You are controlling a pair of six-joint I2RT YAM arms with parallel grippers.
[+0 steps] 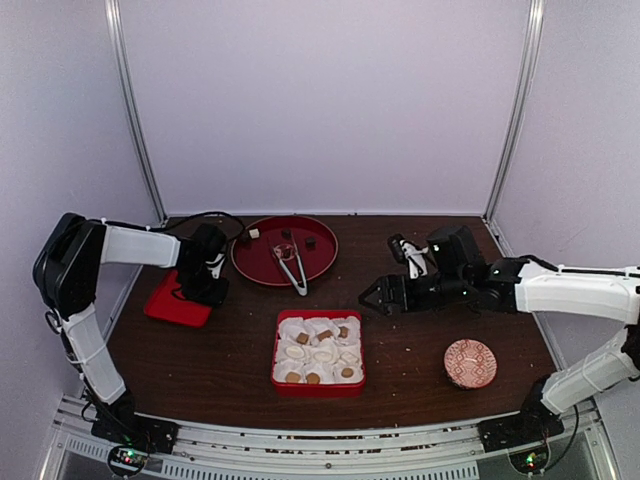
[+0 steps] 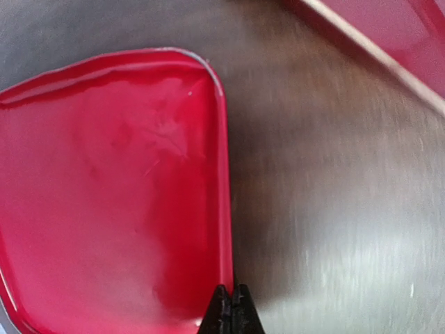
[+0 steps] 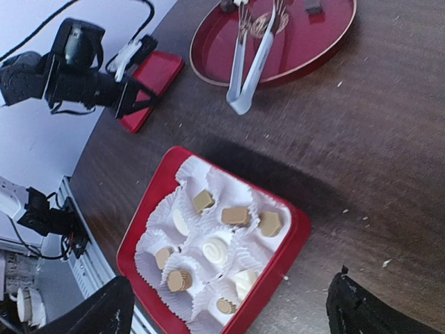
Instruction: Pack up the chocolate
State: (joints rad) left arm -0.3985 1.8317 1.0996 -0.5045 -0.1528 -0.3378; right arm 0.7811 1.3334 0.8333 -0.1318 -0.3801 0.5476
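Few chocolates [image 1: 311, 241] on plate [image 1: 320, 262], judged light, easily marred; to be pinched gently at sides. Left jaws shut; right jaws wide, empty.

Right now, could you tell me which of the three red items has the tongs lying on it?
The round red plate: the tongs rest on it, unlike the square box of chocolates and the flat lid.

Bare table [image 1: 400, 340] lay open between the red box [image 1: 318, 389] and the small dish [image 1: 470, 363], and left of the box. The tongs [image 1: 292, 270] jutted over the near rim of the round tray [image 1: 262, 262], and the right tool [image 1: 373, 297] hung wide-jawed over the table to their right.
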